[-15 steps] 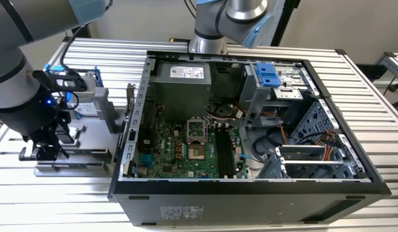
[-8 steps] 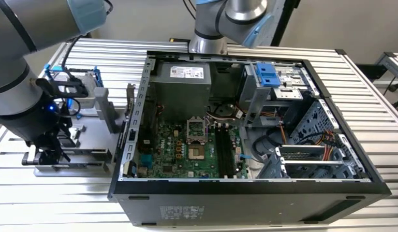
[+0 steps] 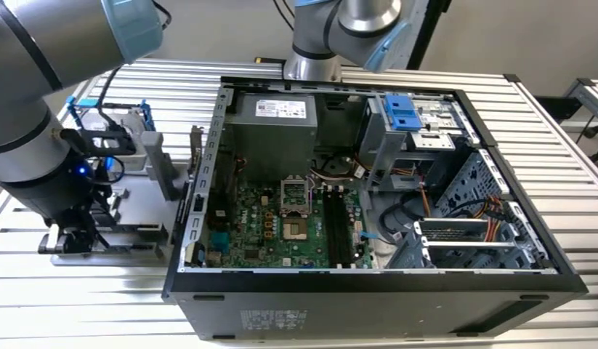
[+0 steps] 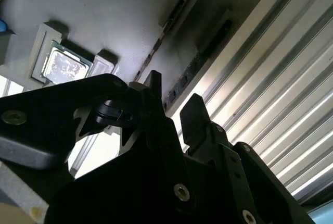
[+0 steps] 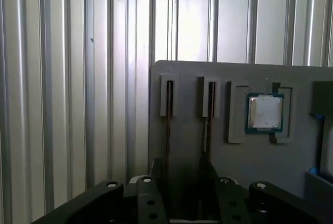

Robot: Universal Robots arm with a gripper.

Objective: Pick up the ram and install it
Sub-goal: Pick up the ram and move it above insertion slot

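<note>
The claw (image 4: 174,96) is open, the ram (image 4: 195,65) standing on edge straight ahead of its gap. Light, stiff yet fragile, it likely wants pinching across its flat faces.

arm (image 3: 37,102): grey tubes | light-blue joint caps (image 3: 134,29) | gripper (image 4: 174,95): black, silver screws (image 4: 180,191)

The arm (image 3: 37,109) was held low at the exterior view's left, its gripper (image 3: 71,236) poised over the gray tray (image 3: 144,211), which was set just beside the opened computer case (image 3: 376,291) on the slatted table (image 3: 551,131).
</note>
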